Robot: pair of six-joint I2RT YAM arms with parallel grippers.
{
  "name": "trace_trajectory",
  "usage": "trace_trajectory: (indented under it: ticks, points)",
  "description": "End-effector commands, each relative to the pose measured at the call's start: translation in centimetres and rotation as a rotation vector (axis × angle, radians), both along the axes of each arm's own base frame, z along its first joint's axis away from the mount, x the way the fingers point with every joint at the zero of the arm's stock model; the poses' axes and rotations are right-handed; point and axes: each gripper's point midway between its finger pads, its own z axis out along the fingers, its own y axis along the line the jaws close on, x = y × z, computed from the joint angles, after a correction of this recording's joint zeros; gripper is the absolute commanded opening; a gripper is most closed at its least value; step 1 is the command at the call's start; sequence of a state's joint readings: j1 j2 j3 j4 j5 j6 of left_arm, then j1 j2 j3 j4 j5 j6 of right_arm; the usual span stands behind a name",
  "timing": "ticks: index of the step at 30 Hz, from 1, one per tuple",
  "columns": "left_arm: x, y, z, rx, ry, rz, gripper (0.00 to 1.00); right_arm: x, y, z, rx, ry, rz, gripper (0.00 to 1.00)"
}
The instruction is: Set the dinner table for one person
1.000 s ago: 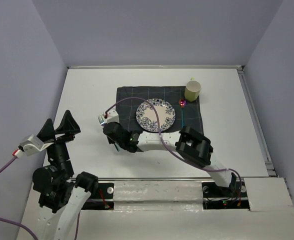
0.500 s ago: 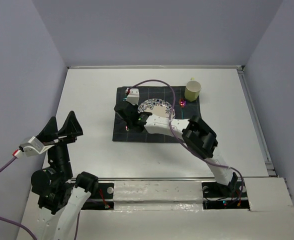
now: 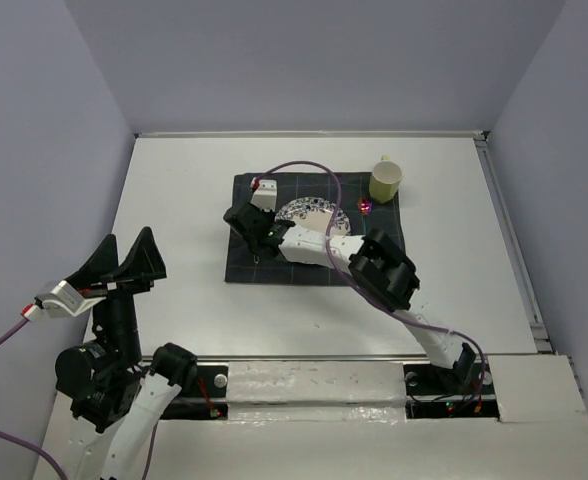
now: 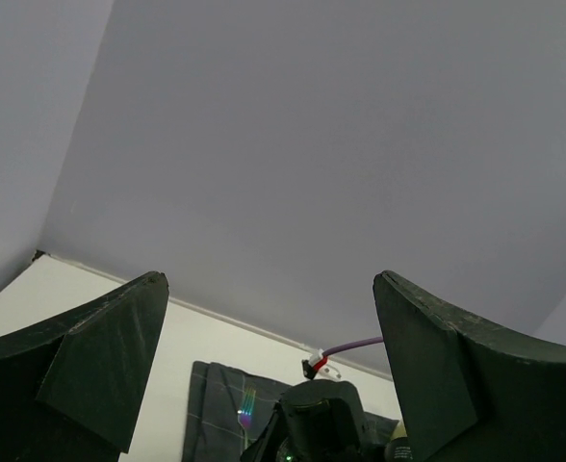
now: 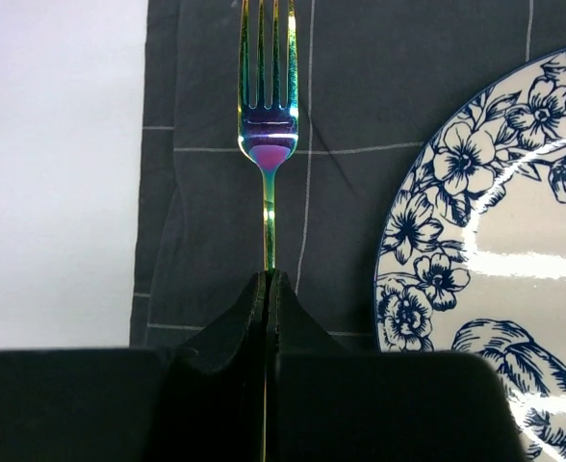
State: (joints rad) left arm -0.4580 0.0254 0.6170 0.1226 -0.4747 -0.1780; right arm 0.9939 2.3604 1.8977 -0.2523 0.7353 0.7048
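My right gripper (image 3: 253, 232) reaches over the left strip of the dark checked placemat (image 3: 242, 268), just left of the blue-flowered plate (image 3: 312, 209). In the right wrist view the gripper (image 5: 269, 279) is shut on the handle of an iridescent fork (image 5: 268, 125). The tines point away along the placemat (image 5: 206, 192), and the plate (image 5: 495, 241) is to the right. I cannot tell whether the fork touches the cloth. My left gripper (image 3: 124, 252) is open and empty, raised at the near left over the white dinner table (image 3: 174, 200). Its view (image 4: 269, 279) shows mostly wall, with the fork (image 4: 244, 414) low down.
A yellow-green cup (image 3: 385, 181) stands at the placemat's far right corner. An iridescent utensil (image 3: 365, 206) lies right of the plate, partly under my right arm. Grey walls close the table on three sides.
My right gripper has carried the fork from the bare table near the placemat's left side onto the placemat's left strip. My left gripper has shifted slightly.
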Motion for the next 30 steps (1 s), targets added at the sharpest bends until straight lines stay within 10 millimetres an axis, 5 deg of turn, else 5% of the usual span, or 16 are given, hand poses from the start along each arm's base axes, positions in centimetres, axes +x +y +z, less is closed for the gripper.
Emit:
trace_trajectory:
  ticks: [1, 15, 18, 19, 22, 27, 30]
  points:
    - [-1.3, 0.6, 1.7, -0.037, -0.068, -0.002, 0.99, 1.3, -0.2, 1.5, 0.03, -0.036, -0.057, 0.0]
    - [-1.2, 0.6, 1.6, -0.038, -0.066, -0.007, 0.99, 1.4, -0.4, -1.7, 0.007, 0.014, -0.075, 0.0]
    - [-1.1, 0.5, 1.5, -0.034, -0.06, -0.005, 0.99, 1.8, -0.5, -1.7, 0.022, 0.024, -0.079, 0.14]
    - [-1.1, 0.5, 1.5, -0.033, -0.06, -0.004, 0.99, 1.7, -0.4, -1.4, 0.035, 0.025, -0.08, 0.28]
    - [-1.1, 0.6, 1.5, -0.034, -0.058, 0.0, 0.99, 1.6, -0.1, -0.6, 0.054, 0.026, -0.067, 0.45]
    - [-0.6, 0.2, 1.4, -0.018, -0.046, -0.007, 0.99, 1.3, -0.3, 2.6, 0.087, 0.008, -0.049, 0.59]
    - [-0.4, 0.1, 1.3, -0.011, -0.038, -0.009, 0.99, 0.7, -0.4, 6.5, 0.131, -0.026, -0.003, 0.63]
